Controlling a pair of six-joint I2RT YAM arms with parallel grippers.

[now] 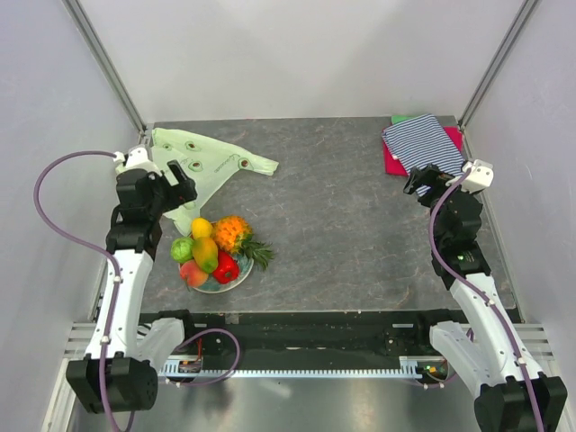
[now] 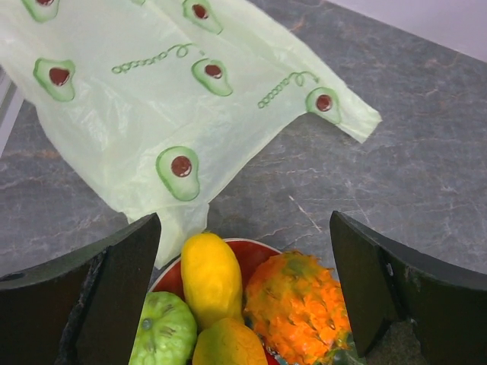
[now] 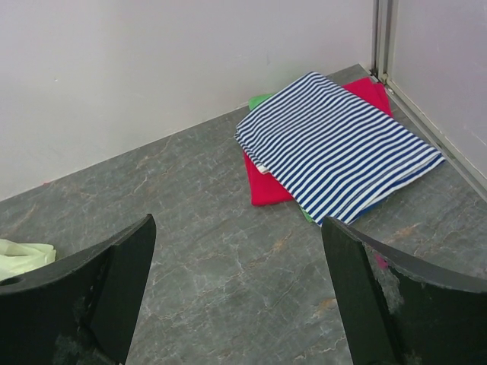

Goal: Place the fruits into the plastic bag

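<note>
Two grippers are both standing with jaws spread wide, gripping nothing. The left gripper (image 1: 177, 184) (image 2: 243, 225) is hovering above the far side of the fruits (image 1: 211, 249) (image 2: 228, 304), its fingers (image 2: 122, 281) framing the yellow lemon (image 2: 209, 277) and the orange pineapple (image 2: 298, 308). The green apple (image 1: 183, 249), mango (image 1: 206, 255), peach (image 1: 192, 273) and red pepper piece (image 1: 225, 268) are lying heaped with them on the plate (image 1: 238, 283), at the table's (image 1: 351, 234) front left. The plastic bag (image 1: 205, 162) (image 2: 144, 99) is lying flat just beyond, its near edge reaching just beside the plate's rim. The right gripper (image 1: 423, 180) (image 3: 238, 225) is hanging over bare table at the far right, facing a striped cloth (image 1: 423, 142) (image 3: 335, 144) that is resting on a red cloth (image 3: 266, 190) in the corner.
</note>
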